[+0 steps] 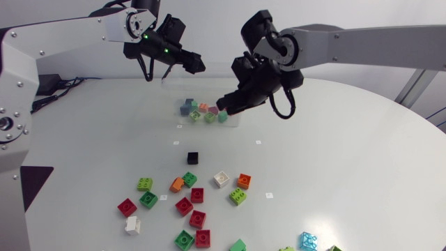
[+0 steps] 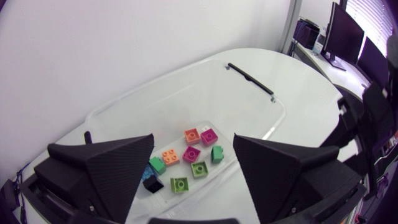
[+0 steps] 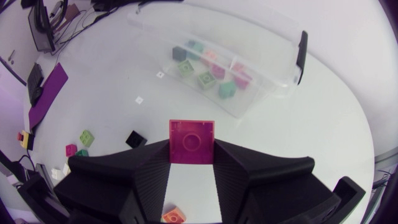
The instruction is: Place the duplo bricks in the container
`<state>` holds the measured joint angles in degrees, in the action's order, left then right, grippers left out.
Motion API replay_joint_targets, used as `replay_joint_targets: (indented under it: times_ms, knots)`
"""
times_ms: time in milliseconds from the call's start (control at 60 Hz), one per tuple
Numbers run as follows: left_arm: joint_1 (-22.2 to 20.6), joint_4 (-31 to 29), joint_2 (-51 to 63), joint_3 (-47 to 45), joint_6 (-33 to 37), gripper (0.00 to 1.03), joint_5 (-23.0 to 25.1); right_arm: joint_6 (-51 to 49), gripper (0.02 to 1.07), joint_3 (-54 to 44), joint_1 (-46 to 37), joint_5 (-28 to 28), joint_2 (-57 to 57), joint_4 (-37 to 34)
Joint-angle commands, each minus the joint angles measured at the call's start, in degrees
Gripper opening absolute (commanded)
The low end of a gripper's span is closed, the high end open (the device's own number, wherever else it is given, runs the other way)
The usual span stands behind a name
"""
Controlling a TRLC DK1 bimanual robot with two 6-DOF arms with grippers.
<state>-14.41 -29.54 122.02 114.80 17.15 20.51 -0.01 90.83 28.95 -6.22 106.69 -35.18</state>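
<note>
A clear plastic container (image 1: 237, 120) stands at the back middle of the table and holds several coloured duplo bricks (image 2: 191, 153). My right gripper (image 1: 225, 105) hovers over the table just in front of the container, shut on a magenta brick (image 3: 191, 142) held between its fingertips. My left gripper (image 1: 193, 63) hangs above the container's far left side, open and empty; in the left wrist view the container (image 2: 186, 73) lies straight below its spread fingers (image 2: 102, 165). Several loose bricks lie on the near table, among them a black one (image 1: 192, 158), a white one (image 1: 221, 179) and an orange one (image 1: 244, 181).
Red and green bricks (image 1: 184, 206) cluster at the near middle, with a white one (image 1: 132, 224) to their left and a light blue one (image 1: 309, 241) at the front edge. The container's lid clip (image 3: 301, 56) is black.
</note>
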Motion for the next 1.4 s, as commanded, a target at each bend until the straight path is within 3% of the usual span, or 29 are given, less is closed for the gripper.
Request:
replay_joint_targets:
  times_ms: [0,333,650,1167,1217,1250,1300,1383]
  knots:
    - [0.5,-0.1,-5.5,-4.9,2.1,0.99,0.0,-0.3,0.34,3.8,-0.9,-0.3,-0.3,0.9]
    - [1.1,0.5,-20.8,-25.8,11.3,0.99,0.0,0.5,0.34,16.0,-1.3,-0.5,5.9,1.4]
    - [0.4,1.6,-27.0,-40.4,19.9,0.98,0.2,1.8,0.34,24.5,-2.1,-0.7,12.1,1.7]
    - [-1.6,5.6,-23.5,-46.8,22.1,0.98,0.1,2.0,0.35,33.1,-3.0,0.6,20.0,4.6]
    - [-1.7,5.7,-23.3,-46.7,22.1,0.98,0.1,2.0,0.45,33.5,-3.1,1.3,20.6,5.2]
    - [-1.7,5.7,-23.2,-46.8,22.1,0.98,0.1,1.9,0.56,33.5,-3.0,2.1,20.7,5.7]
    - [-1.8,5.7,-23.1,-46.9,22.1,0.98,0.1,1.6,0.80,34.1,-2.7,2.7,21.3,6.1]
    - [-2.0,5.7,-23.0,-47.1,22.1,0.98,0.0,1.2,1.03,34.9,-2.1,3.9,21.9,6.2]
